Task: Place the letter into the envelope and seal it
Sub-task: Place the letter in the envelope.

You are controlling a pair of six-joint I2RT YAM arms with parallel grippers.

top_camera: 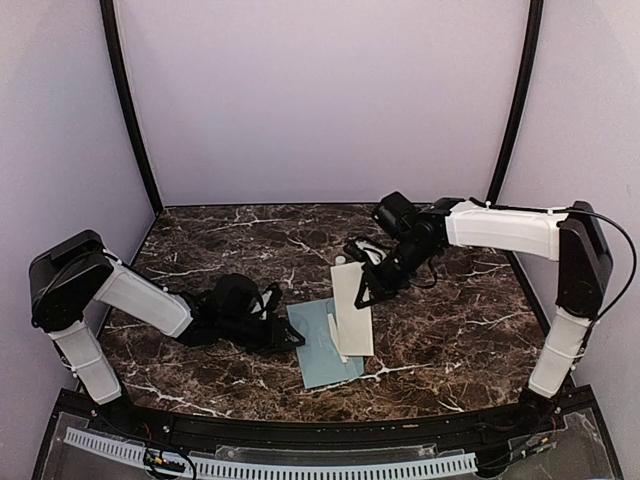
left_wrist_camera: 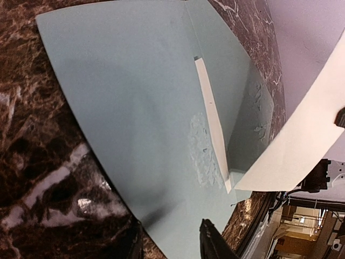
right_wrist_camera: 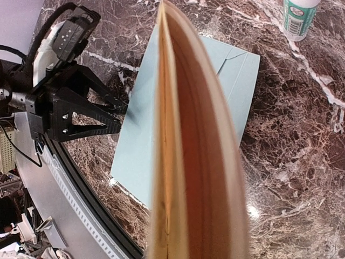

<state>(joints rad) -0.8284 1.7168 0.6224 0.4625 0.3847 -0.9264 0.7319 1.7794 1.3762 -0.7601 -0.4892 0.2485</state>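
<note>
The pale teal envelope (top_camera: 318, 355) lies flat on the marble table, its flap side with the thin white strip (left_wrist_camera: 213, 118) turned toward the right arm. My left gripper (top_camera: 290, 328) is low at the envelope's left edge, open, and the edge of the envelope (left_wrist_camera: 135, 108) runs between its two fingers (left_wrist_camera: 211, 244). My right gripper (top_camera: 363, 290) is shut on the folded cream letter (top_camera: 352, 310). The letter hangs tilted, its lower end over the envelope's right part. In the right wrist view the letter (right_wrist_camera: 197, 162) shows edge-on and hides the fingers.
A white-and-green glue stick (right_wrist_camera: 299, 16) stands on the table beyond the envelope (right_wrist_camera: 143, 145). The table's black front rail (top_camera: 320, 430) runs close in front of the envelope's near corner. Plain walls enclose the back and sides.
</note>
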